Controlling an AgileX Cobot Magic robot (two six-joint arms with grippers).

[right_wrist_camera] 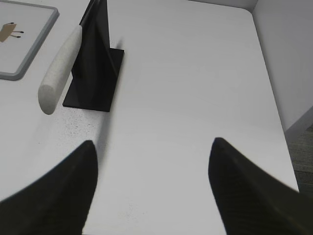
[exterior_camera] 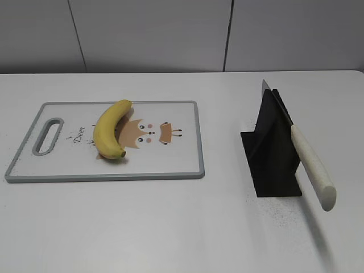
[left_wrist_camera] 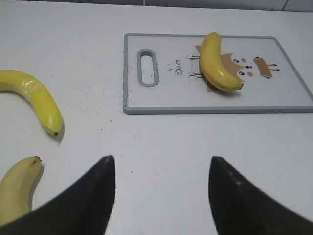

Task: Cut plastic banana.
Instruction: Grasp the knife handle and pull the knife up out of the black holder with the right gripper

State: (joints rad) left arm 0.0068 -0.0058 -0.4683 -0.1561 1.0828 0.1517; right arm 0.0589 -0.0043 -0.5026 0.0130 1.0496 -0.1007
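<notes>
The plastic banana point(exterior_camera: 111, 129) lies whole on the cutting board point(exterior_camera: 182, 165), its curve bowing toward the board's handle slot point(exterior_camera: 48, 136) and its brown stem tip at the near end. It covers part of the printed deer face point(exterior_camera: 149, 133) in the middle of the board, beside the word "Deer". The board is white with a grey rim and sits flat on the white table point(exterior_camera: 170, 227).

Well to the right of the board stands a black knife stand point(exterior_camera: 273, 153), and in it rests a knife point(exterior_camera: 310, 162), blade up and slanted, its pale speckled handle jutting out past the stand toward the near table edge.

In the left wrist view two more yellow bananas lie on the table left of the board: one point(left_wrist_camera: 36, 98) curved near the edge of the frame, the other point(left_wrist_camera: 17, 188) partly cut off, seemingly whole.

The left gripper point(left_wrist_camera: 161, 196) hangs above bare table short of the board, its dark fingers spread wide with nothing between them. The right gripper point(right_wrist_camera: 154, 191) is likewise spread wide and holds nothing, over bare table near the stand
</notes>
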